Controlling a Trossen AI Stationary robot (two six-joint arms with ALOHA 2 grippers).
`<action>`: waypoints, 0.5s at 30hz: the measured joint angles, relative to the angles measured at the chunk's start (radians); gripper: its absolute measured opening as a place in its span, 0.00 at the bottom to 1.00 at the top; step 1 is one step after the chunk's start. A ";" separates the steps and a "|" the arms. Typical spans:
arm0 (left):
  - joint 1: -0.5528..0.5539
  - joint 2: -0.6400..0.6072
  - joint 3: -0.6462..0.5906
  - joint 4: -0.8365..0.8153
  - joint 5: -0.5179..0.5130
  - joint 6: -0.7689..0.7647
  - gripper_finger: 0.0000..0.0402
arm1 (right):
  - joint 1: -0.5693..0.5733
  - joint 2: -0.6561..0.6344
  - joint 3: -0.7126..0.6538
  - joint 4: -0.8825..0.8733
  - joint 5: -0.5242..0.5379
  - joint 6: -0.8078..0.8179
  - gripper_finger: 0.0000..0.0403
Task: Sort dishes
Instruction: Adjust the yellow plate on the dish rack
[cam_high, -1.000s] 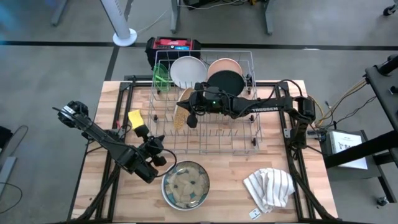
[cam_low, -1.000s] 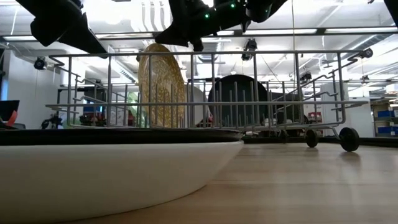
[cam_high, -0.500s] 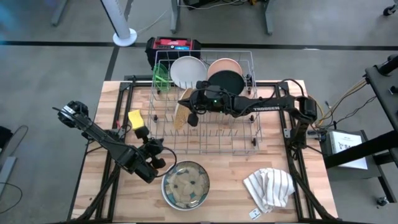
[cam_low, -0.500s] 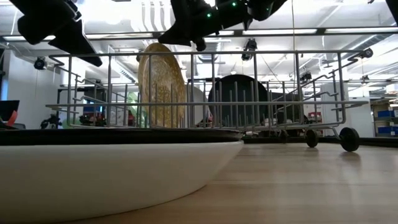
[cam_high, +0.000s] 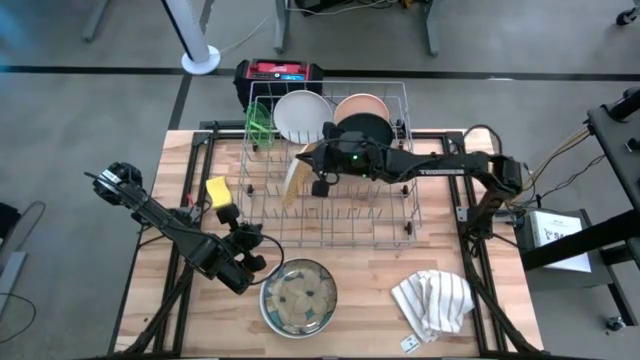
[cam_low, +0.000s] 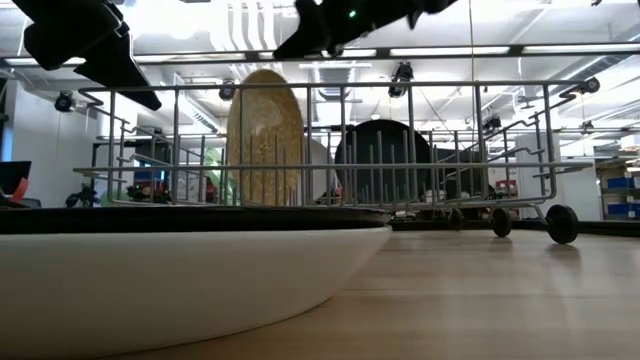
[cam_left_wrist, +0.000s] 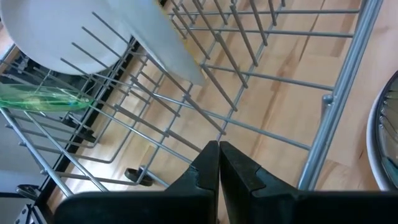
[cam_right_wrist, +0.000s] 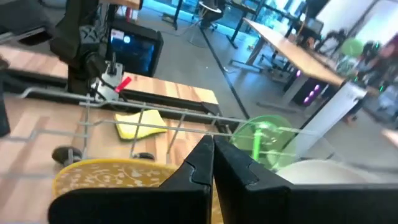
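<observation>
Pale wooden table top (cam_high: 520, 320), planked, satin-smooth. Thin grey metal wire rack (cam_high: 330, 215), faintly shiny. Speckled tan plate (cam_low: 264, 135), matt and grainy-looking. Translucent lime-green plastic dish (cam_right_wrist: 264, 142). Glossy white plate (cam_high: 300, 114); matt black plate (cam_high: 364, 130). Soft striped cloth (cam_high: 432, 303), rumpled. Spongy yellow sponge (cam_high: 217, 190).

high view: we look straight down on the whole table (cam_high: 150, 190) and dish rack (cam_high: 330, 165).
low view: we sit at tabletop height, close behind a white bowl (cam_low: 180, 275), facing the rack.
wrist views: close on rack wires.
</observation>
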 joint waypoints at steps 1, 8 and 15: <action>0.000 0.000 0.000 0.000 0.000 0.000 0.00 | 0.000 -0.011 0.000 -0.014 0.000 -0.030 0.00; 0.000 0.000 0.000 0.003 0.000 0.000 0.00 | 0.000 -0.073 0.000 -0.113 -0.018 -0.181 0.00; 0.000 0.000 0.000 0.007 0.000 0.000 0.00 | 0.000 -0.109 0.000 -0.304 -0.019 -0.228 0.11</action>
